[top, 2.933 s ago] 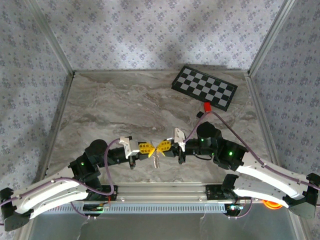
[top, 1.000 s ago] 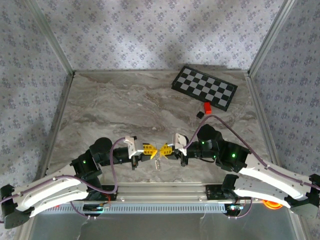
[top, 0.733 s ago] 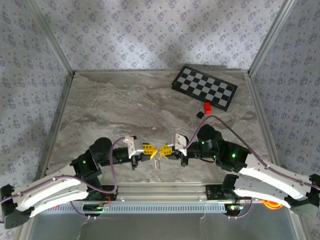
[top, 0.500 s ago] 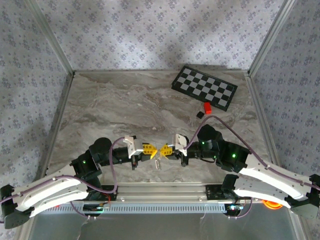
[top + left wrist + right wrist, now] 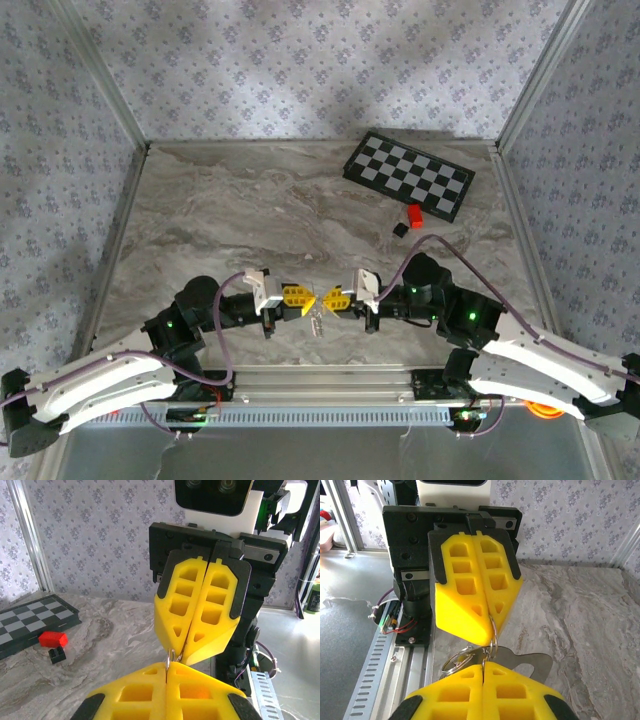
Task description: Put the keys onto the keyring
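Well above the table's front middle, my two yellow-fingered grippers meet tip to tip. The left gripper (image 5: pixel 302 298) (image 5: pixel 166 666) is shut on the keyring (image 5: pixel 493 630), a thin silver loop that stands upright out of its tips. Facing it, the right gripper (image 5: pixel 328 299) (image 5: pixel 483 664) is shut where that loop meets a flat silvery key (image 5: pixel 525 661). The key lies behind its fingertips. A second wire loop (image 5: pixel 454 661) hangs to the left of them. In the top view the keys (image 5: pixel 316 320) dangle just below the two tips.
At the back right lies a checkerboard (image 5: pixel 408 188) (image 5: pixel 30 622), with a small red block (image 5: pixel 415 216) (image 5: pixel 53 639) and a black block (image 5: pixel 398 229) (image 5: pixel 56 653) in front of it. A slotted metal rail (image 5: pixel 370 670) runs along the near edge, under the grippers.
Both grippers stay tip to tip on the ring and key. The right wrist has drawn slightly to the right and the left arm has stayed almost still.
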You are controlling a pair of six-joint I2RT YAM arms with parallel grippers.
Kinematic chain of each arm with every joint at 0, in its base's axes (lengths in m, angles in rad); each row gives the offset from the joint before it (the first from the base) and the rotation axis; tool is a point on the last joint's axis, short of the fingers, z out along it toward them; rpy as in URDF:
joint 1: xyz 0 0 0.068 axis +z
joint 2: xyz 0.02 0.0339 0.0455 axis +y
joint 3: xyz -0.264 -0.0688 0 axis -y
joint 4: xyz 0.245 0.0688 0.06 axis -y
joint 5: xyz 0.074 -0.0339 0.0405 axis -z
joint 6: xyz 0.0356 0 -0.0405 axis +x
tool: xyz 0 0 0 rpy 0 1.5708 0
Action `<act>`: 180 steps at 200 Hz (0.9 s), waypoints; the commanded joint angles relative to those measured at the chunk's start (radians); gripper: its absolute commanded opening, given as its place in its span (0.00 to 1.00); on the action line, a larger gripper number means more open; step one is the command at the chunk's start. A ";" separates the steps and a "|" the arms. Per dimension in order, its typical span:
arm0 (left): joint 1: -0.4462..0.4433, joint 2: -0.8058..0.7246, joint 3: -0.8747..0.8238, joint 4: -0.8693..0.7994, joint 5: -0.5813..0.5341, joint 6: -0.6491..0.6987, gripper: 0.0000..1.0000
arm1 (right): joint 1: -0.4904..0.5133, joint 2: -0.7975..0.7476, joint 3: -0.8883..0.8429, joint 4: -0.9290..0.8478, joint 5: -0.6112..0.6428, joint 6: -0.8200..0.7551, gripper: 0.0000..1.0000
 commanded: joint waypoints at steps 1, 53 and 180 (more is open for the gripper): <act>-0.001 -0.010 0.008 0.101 -0.020 -0.010 0.00 | 0.007 -0.018 -0.027 0.024 -0.016 0.035 0.11; 0.000 -0.014 0.004 0.110 -0.047 0.009 0.00 | 0.004 -0.075 -0.049 0.110 0.028 0.139 0.36; 0.003 -0.010 -0.015 0.206 0.006 0.028 0.00 | -0.048 -0.074 0.054 0.021 0.082 0.233 0.36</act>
